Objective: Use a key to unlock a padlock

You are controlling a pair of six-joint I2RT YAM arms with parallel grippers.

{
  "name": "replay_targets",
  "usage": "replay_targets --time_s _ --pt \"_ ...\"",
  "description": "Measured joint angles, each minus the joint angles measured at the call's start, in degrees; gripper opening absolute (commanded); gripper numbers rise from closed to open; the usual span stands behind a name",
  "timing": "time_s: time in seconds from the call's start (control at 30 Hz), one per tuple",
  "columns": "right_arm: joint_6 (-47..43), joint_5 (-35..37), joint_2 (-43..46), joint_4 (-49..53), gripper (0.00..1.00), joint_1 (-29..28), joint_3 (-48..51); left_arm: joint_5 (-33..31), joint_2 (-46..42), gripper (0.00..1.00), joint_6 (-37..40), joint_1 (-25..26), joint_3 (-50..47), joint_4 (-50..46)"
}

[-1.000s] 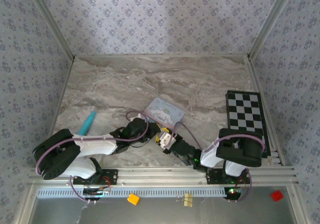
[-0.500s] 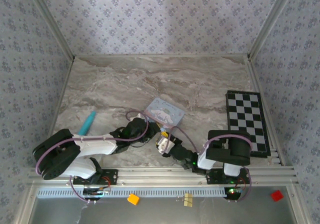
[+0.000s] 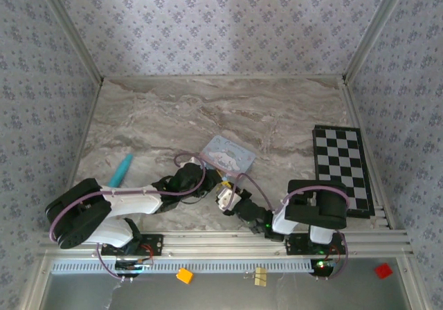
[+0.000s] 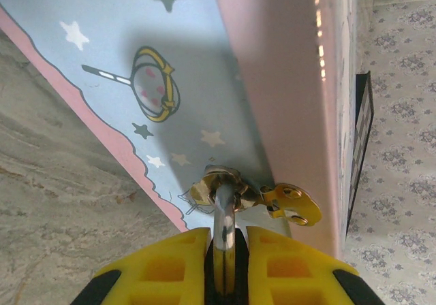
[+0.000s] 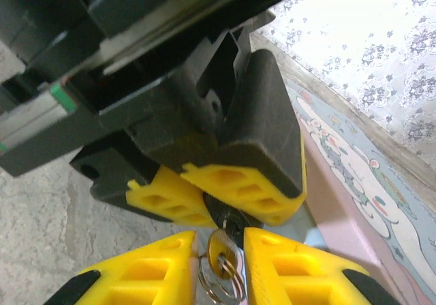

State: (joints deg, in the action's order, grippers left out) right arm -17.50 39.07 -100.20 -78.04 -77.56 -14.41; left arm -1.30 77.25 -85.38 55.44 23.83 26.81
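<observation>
The left gripper (image 4: pixel 226 244) is clenched on the padlock (image 4: pixel 223 213), which sits pinched between its two yellow fingers (image 4: pixel 163 264). The lock's thin silver loop rises straight ahead of the fingertips and passes through a brass latch (image 4: pixel 293 204) on the side of a light-blue and pink cartoon tin (image 4: pixel 170 60). The tin stands just beyond the gripper on the marble table (image 4: pixel 54 203).

The right gripper (image 5: pixel 221 240) faces the left one tip to tip. Its jaws are parted slightly, one on each side of the yellow head of the key (image 5: pixel 221 256), with a sliver of space showing on both sides, so it is not clamped on it. The key points away from this gripper into the dark lock, and a small wire ring (image 5: pixel 219 284) hangs from its head between the fingers.
</observation>
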Motion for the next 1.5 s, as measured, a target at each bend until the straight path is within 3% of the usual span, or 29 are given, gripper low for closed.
replay_targets --time_s 0.17,0.53,0.93,1.3,1.43,1.5 --pt "0.09 1.16 -1.14 -0.22 0.18 0.00 -1.18 -0.02 0.00 0.00 -0.15 0.04 -0.02 0.17" --pt "1.79 3.82 -2.14 -0.24 0.21 0.00 -1.29 -0.22 0.00 0.00 -0.15 0.04 -0.02 0.24" --pt "5.46 3.93 -1.79 0.24 0.09 -0.09 -1.29 -0.68 -0.02 0.00 -0.15 0.07 -0.02 0.87" --pt "32.13 -1.51 5.79 6.67 0.06 2.78 0.04 -1.05 0.20 0.00 0.20 0.17 0.22 4.15" --pt "38.07 -2.93 7.32 9.16 0.04 3.15 0.46 -0.85 1.09 0.00 0.28 0.35 0.24 4.72" --pt "40.35 -3.13 8.02 10.99 0.03 3.19 0.50 -0.79 1.90 0.06 0.28 0.46 0.46 4.92"
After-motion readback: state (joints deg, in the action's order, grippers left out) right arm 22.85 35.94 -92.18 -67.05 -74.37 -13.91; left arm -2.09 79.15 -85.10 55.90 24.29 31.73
